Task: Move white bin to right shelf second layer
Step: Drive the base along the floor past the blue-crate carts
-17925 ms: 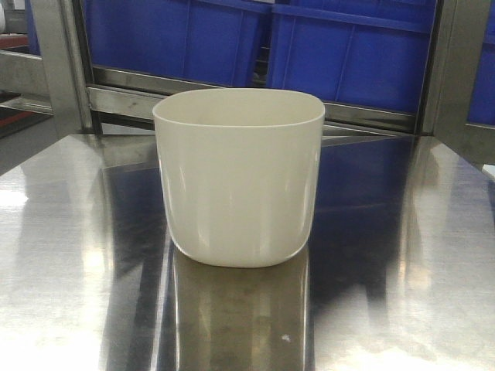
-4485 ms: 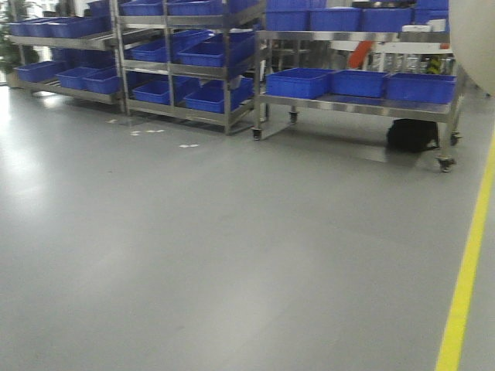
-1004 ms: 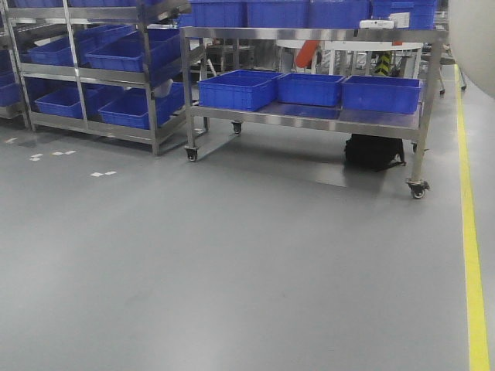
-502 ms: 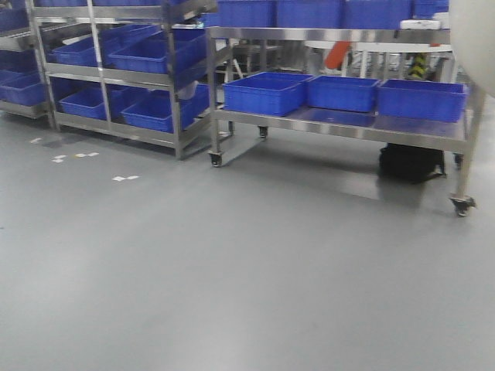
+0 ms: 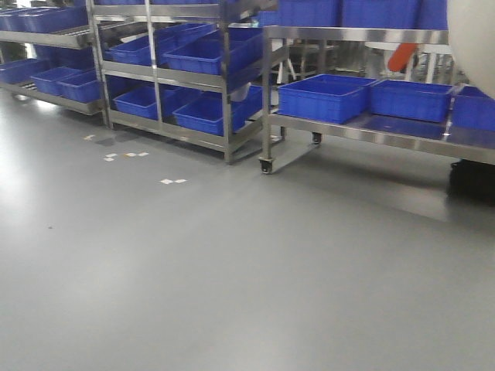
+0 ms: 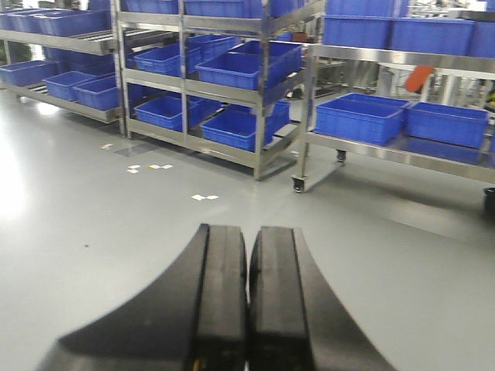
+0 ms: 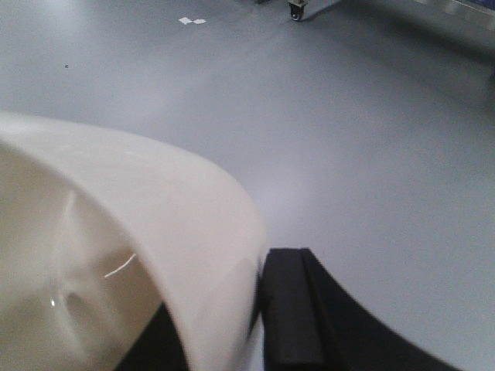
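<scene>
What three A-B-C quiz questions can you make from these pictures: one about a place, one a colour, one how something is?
1. Where is the white bin? A in a sink; B in the right gripper; C on a chair.
2. What colour are the crates? A red; B green; C blue.
3. How is the left gripper? A shut, empty; B wide open; C holding a cup.
B: the gripper pinches its wall. C: every crate looks blue. A: it is closed with nothing inside.

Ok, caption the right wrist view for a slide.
Right pincer gripping the white bin by its wall, above grey floor.
</scene>
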### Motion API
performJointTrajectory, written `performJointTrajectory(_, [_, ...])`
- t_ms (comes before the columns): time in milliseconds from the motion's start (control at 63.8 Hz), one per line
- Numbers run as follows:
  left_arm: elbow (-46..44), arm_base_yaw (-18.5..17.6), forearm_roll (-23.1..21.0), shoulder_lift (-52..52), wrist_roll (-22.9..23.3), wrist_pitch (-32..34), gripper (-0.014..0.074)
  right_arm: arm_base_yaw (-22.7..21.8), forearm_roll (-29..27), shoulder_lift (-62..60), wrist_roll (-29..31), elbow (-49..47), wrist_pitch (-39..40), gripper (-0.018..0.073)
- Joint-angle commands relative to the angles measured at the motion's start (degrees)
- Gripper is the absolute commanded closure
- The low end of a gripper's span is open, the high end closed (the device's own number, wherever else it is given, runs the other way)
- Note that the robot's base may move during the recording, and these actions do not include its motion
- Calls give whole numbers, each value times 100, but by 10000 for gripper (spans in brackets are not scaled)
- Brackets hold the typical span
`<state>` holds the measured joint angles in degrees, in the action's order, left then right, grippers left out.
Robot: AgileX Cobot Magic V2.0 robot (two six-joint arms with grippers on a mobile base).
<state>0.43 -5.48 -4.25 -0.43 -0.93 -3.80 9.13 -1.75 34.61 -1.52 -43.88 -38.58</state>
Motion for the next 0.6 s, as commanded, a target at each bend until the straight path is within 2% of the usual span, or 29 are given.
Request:
performJointTrajectory(0, [211,-32,-6,-10,42,493,512,-43,2,6,-14,-171,526,503])
performJointTrajectory(580, [211,-32,-6,-10,42,493,512,-43,2,12,-14,-171,531,503])
